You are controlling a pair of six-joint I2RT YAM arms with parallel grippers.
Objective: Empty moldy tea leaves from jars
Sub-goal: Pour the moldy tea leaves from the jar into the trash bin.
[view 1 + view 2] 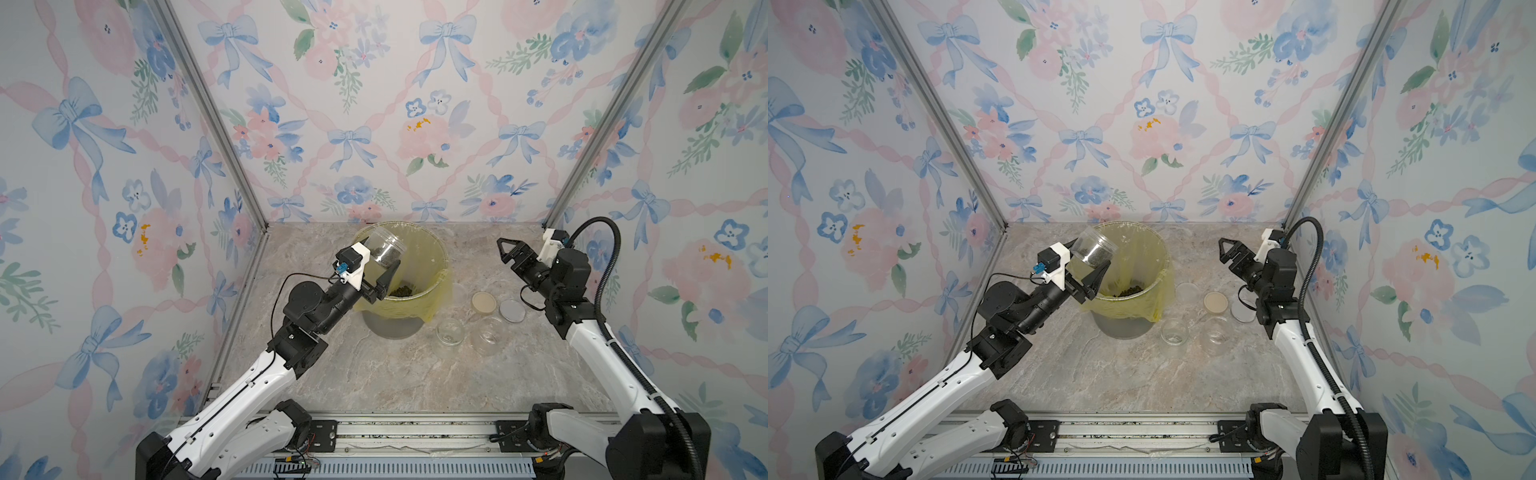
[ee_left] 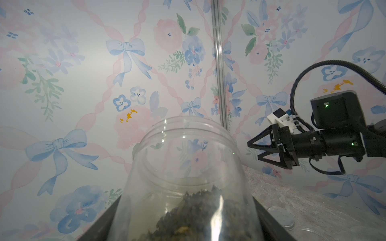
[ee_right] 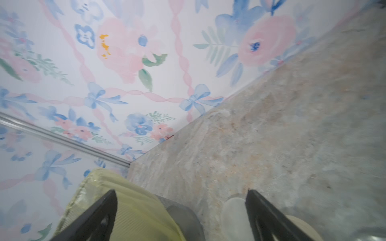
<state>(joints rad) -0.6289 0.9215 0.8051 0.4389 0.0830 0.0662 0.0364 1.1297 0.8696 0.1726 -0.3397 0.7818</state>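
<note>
Furthest left, the left claw (image 1: 380, 268) is clamped on a tilted jar (image 1: 384, 249), which it holds in the air over the near-left rim of the bin (image 1: 441, 259). The left wrist view shows the jar's mouth pointing away from the claw. A clump of moldy tea leaves (image 2: 194, 212) sits inside on the lower wall, near the base, so this jar has not been poured out yet. The bin, lined with a yellow bag (image 1: 432, 307), stands on the worktop (image 1: 374, 374). A heap of leaves (image 1: 401, 289) already lies at its bottom. Just to the right of the bin, two clear jars (image 1: 450, 331) (image 1: 488, 334) stand upright side by side with no lids on, and both look empty. Behind them a tan disc lid (image 1: 484, 302) and a grey lid (image 1: 512, 311) lie flat on the worktop. Furthest right, the right claw (image 1: 503, 251) hovers above the worktop with its jaws spread and nothing between them. By this layout, two of the three jars appear done. What is left is to tip the held jar further so its clump drops into the bin, then set it down.
</note>
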